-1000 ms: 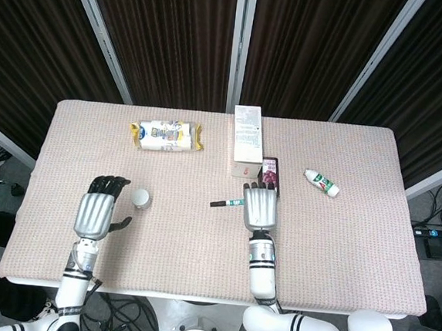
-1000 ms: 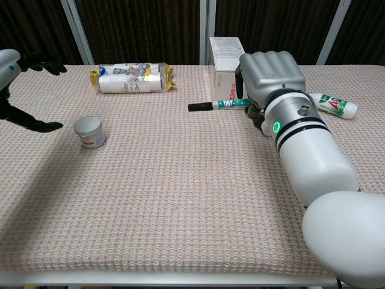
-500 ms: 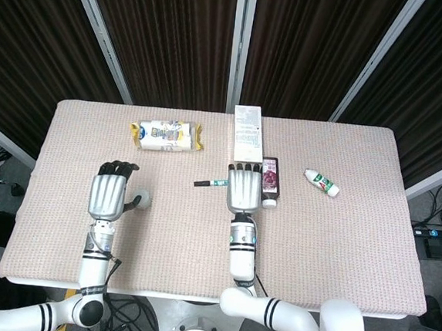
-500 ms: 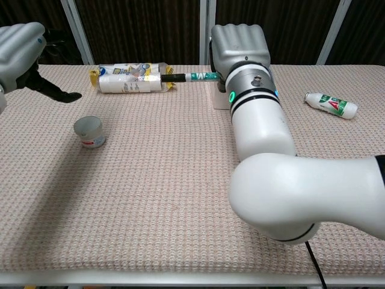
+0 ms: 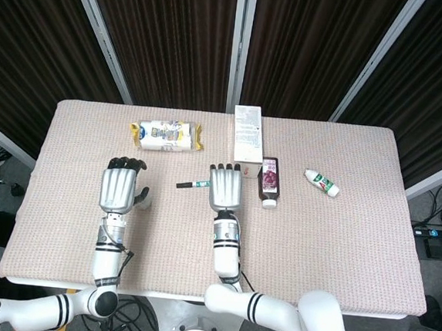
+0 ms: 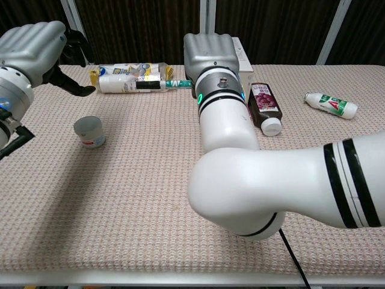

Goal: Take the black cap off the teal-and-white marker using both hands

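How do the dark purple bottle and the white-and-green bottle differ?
The dark purple bottle is dark with a grape-coloured label; the white-and-green bottle is white with green print. The purple one looks larger and lies beside the white box; the white-and-green one lies apart, further right. Both lie on their sides on the table.

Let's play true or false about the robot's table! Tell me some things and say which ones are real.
1. The right hand holds the marker. True.
2. The black cap is already off the marker. False: it is still on the end.
3. The left hand grips the cap. False: it holds nothing and is apart from the marker.
4. A small white cup stands on the table. True.
5. The dark bottle stands upright. False: it lies on its side.
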You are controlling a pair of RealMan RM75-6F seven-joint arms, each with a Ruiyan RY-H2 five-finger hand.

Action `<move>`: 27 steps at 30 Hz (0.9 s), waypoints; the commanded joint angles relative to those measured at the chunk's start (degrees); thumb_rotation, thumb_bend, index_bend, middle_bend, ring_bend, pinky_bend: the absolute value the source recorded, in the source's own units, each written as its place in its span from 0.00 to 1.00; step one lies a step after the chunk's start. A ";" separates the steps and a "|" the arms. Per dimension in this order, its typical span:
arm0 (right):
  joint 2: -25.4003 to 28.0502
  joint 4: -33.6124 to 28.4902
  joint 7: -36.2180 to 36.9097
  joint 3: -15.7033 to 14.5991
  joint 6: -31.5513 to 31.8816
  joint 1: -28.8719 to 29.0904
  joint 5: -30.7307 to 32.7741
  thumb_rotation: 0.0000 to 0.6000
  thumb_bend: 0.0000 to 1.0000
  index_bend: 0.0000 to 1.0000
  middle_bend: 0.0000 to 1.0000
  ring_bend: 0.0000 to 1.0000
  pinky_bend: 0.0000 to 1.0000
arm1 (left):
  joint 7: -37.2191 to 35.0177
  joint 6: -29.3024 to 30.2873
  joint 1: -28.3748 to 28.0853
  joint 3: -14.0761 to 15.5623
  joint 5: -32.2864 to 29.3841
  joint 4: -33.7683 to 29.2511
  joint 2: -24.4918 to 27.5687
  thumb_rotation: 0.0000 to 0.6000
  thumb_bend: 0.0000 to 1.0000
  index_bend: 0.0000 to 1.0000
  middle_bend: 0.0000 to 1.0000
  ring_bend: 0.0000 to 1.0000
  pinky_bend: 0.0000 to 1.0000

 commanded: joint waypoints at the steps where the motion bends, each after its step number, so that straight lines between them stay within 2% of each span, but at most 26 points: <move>1: -0.02 1.20 1.76 -1.47 0.54 2.79 2.64 1.00 0.33 0.66 0.59 0.44 0.38 | -0.44 -0.42 -0.66 0.34 0.09 0.43 -0.25 1.00 0.21 0.42 0.41 0.31 0.30; 13: -0.02 3.59 5.77 -5.45 2.18 8.42 9.85 1.00 0.33 0.66 0.59 0.44 0.38 | 0.22 -3.81 -5.65 -0.47 -2.10 4.31 -3.25 1.00 0.21 0.43 0.42 0.34 0.31; 27: -0.02 5.44 8.38 -7.19 1.31 10.18 13.14 1.00 0.33 0.67 0.59 0.44 0.38 | -1.47 -3.15 -6.63 0.81 -2.90 6.99 -5.14 1.00 0.24 0.47 0.46 0.40 0.38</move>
